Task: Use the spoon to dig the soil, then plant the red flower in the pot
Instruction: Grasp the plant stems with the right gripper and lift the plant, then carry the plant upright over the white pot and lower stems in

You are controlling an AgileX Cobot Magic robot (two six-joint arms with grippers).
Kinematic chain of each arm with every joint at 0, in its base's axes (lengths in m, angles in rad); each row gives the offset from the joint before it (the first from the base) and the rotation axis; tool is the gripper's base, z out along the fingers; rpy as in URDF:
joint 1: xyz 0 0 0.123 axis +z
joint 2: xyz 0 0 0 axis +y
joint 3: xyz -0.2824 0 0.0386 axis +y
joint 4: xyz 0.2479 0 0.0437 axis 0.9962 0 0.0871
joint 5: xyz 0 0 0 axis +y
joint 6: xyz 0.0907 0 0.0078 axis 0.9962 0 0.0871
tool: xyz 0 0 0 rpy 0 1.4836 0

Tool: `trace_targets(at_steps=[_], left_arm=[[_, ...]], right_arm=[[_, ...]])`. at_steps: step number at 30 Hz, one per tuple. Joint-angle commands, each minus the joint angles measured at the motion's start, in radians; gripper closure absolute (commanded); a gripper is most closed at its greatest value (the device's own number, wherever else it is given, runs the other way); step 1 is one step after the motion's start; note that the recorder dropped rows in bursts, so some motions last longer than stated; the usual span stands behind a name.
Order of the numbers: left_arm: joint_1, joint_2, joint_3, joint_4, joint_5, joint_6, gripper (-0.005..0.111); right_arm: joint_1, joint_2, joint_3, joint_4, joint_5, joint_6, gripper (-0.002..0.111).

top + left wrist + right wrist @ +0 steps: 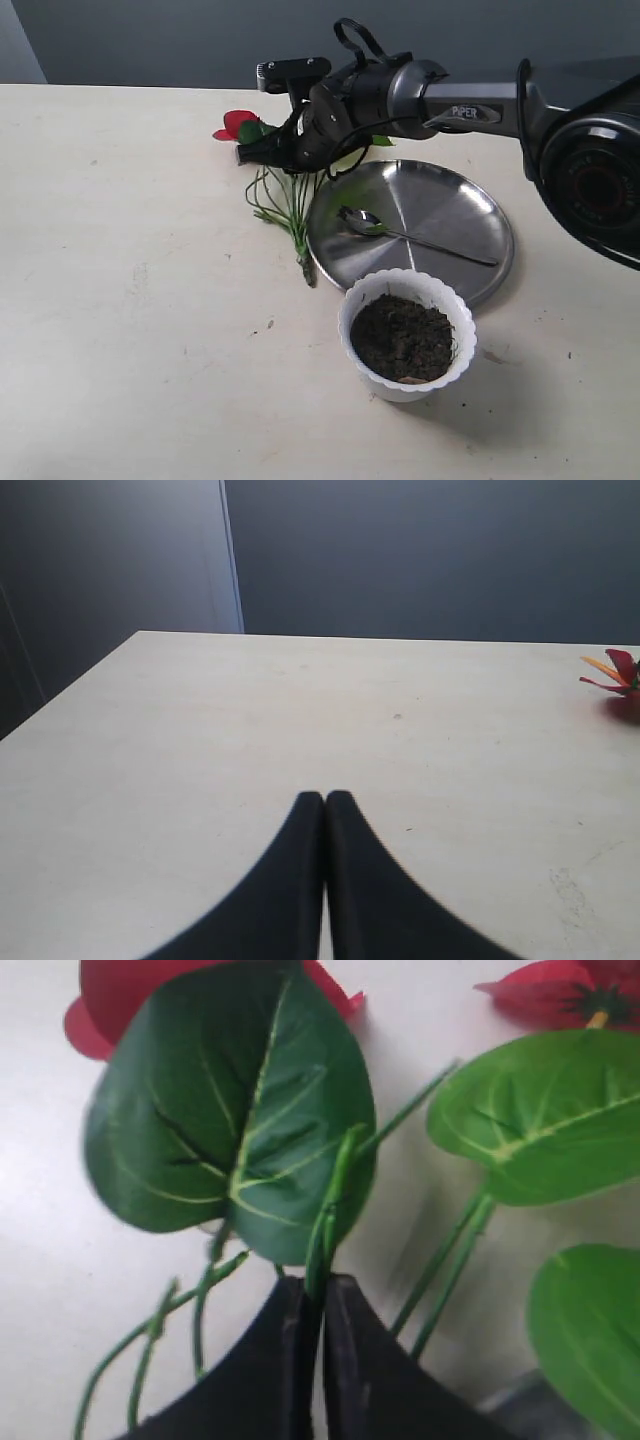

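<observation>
The red flower (237,124) lies on the table left of the steel plate, its thin green stems (292,215) running toward the front. My right gripper (262,152) reaches across to it and is shut on a green stem (330,1210) beneath a heart-shaped leaf (235,1110). The spoon (410,234) rests on the steel plate. In front of the plate stands the white scalloped pot (406,333), filled with dark soil (403,338). My left gripper (325,798) is shut and holds nothing, hovering over bare table; a red bloom (618,672) shows at its view's edge.
A round steel plate (440,200) lies right of the flower, behind the pot. The table's far edge meets a dark grey wall (430,555).
</observation>
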Motion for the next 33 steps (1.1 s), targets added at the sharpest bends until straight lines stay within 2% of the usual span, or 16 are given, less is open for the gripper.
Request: trace_targets(at_steps=[1, 10, 22, 26, 31, 33], left_arm=[[0.001, -0.002, 0.004, 0.0, -0.004, -0.002, 0.106], [0.001, -0.002, 0.004, 0.0, -0.004, -0.002, 0.106], [0.001, -0.002, 0.004, 0.0, -0.004, -0.002, 0.106], [0.001, -0.002, 0.004, 0.0, -0.004, -0.002, 0.106], [0.001, -0.002, 0.004, 0.0, -0.004, -0.002, 0.106], [0.001, -0.002, 0.004, 0.0, -0.004, -0.002, 0.106]], right_arm=[[-0.002, -0.013, -0.006, 0.004, -0.018, -0.003, 0.109], [0.003, -0.052, -0.006, 0.136, -0.05, -0.023, 0.109], [0.101, -0.221, 0.028, 0.099, -0.211, -0.085, 0.109], [0.086, -0.443, 0.278, 0.041, -0.42, -0.087, 0.109], [0.084, -0.887, 0.799, 0.044, -0.778, -0.181, 0.109], [0.084, -1.041, 0.913, 0.044, -0.803, -0.239, 0.109]])
